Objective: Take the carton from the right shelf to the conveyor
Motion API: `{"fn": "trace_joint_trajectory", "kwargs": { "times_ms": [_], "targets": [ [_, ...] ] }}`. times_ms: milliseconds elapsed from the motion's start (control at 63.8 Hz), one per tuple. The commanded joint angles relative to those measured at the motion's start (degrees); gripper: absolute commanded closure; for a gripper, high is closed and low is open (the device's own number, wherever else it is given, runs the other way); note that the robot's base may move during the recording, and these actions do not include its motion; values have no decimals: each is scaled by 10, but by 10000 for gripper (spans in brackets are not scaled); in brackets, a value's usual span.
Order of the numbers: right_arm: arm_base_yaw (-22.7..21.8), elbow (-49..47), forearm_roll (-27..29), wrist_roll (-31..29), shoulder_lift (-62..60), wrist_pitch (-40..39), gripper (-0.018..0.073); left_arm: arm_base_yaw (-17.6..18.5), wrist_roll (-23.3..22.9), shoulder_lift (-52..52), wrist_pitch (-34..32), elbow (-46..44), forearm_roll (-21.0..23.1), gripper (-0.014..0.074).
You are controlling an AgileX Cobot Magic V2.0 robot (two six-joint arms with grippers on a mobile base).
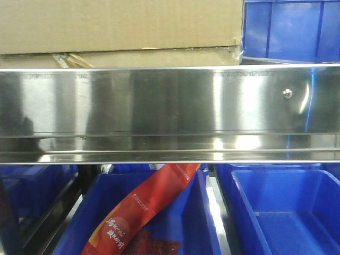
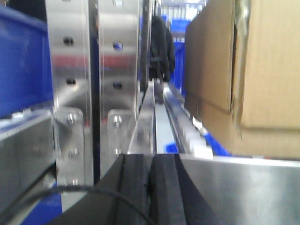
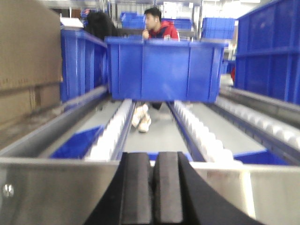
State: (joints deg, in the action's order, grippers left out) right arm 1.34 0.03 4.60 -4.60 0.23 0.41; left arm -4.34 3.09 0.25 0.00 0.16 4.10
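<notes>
The carton [image 1: 117,26] is a wide brown cardboard box on the right shelf, sitting behind the shelf's mirror-bright front rail [image 1: 159,101] with its small screw head [image 1: 287,93]. In the left wrist view the carton [image 2: 262,70] fills the right side, just past the rail [image 2: 243,187]. My left gripper [image 2: 151,161] is shut and empty, low in front of the rail and left of the carton. In the right wrist view the carton [image 3: 26,61] shows at the left edge. My right gripper [image 3: 153,161] is shut and empty at the rail [image 3: 56,187]. The conveyor is out of view.
A blue bin [image 1: 289,29] stands right of the carton on the shelf, straight ahead of my right gripper [image 3: 161,70] on white roller tracks [image 3: 112,136]. Below are more blue bins [image 1: 287,212], one holding a red pouch [image 1: 143,212]. Steel uprights [image 2: 70,93] stand left. A person [image 3: 157,23] stands behind.
</notes>
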Motion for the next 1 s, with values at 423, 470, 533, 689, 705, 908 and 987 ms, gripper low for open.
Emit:
{"fn": "trace_joint_trajectory", "kwargs": {
  "times_ms": [423, 470, 533, 689, 705, 908, 987],
  "targets": [
    [0, -62, 16, -1, -2, -26, 615, 1, 1, -3, -48, -75, 11, 587],
    [0, -94, 16, -1, -2, -4, 615, 1, 1, -3, 0, -113, -11, 562],
    [0, -133, 16, -1, -2, 15, 615, 1, 1, 12, 57, -179, -41, 508],
    [0, -218, 16, -1, 33, 34, 524, 1, 1, 72, 136, -303, -50, 353],
    [0, -225, 16, -1, 38, 34, 500, 1, 1, 78, 140, -313, -50, 341],
    [0, -292, 16, -1, 110, 31, 98, 7, 1, 164, 156, -435, -47, 241],
    [0, -306, 16, -1, 145, 31, -15, 19, 1, 198, 156, -472, -41, 186]
  ]
}}
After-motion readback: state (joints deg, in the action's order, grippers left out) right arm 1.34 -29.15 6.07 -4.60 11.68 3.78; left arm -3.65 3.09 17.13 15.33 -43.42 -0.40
